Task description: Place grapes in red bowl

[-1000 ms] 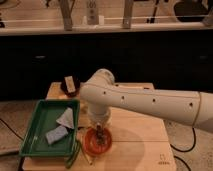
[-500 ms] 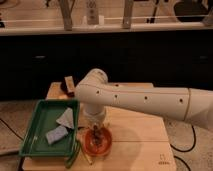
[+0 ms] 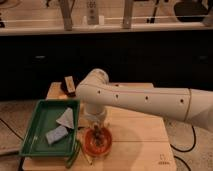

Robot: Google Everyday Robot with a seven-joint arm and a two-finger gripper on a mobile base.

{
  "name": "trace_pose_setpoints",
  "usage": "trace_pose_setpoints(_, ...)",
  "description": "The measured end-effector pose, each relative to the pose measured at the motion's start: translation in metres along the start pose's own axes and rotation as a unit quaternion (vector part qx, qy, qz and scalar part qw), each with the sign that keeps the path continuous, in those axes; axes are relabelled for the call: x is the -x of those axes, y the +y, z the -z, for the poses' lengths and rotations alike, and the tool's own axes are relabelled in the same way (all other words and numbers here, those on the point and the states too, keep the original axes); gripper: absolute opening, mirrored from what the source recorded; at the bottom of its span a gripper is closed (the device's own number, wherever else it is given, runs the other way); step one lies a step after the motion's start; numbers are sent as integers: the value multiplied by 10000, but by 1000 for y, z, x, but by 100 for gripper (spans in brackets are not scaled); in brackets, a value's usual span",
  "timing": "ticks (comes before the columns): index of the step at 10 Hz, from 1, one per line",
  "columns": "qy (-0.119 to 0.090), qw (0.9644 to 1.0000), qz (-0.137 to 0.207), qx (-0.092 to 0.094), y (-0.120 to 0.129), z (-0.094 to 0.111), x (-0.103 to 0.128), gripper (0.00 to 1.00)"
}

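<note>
The red bowl (image 3: 86,145) sits near the front of the wooden table, just right of the green tray. My gripper (image 3: 97,131) hangs from the white arm (image 3: 145,102) and points straight down into the bowl. A dark lumpy bunch, the grapes (image 3: 99,136), shows at its tip inside the bowl, and the gripper is shut on it. The wrist hides the upper part of the bunch.
A green rectangular tray (image 3: 32,142) with two pale items lies at the left of the table (image 3: 145,145). A small dark object (image 3: 68,85) stands at the back left. A thin green item (image 3: 72,159) lies by the tray's front corner. A dark counter runs behind.
The arm's elbow has swung a little to the left. The gripper has stayed over the red bowl with the grapes at its tip.
</note>
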Motion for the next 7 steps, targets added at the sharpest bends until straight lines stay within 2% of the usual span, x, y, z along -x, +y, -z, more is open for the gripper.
trace_pose_setpoints(3, 2, 10000, -21, -29, 2, 0, -1, 2)
trace_pose_setpoints(4, -8, 10000, -33, -39, 2, 0, -1, 7)
trace_pose_setpoints(7, -57, 10000, -30, -44, 4, 0, -1, 39)
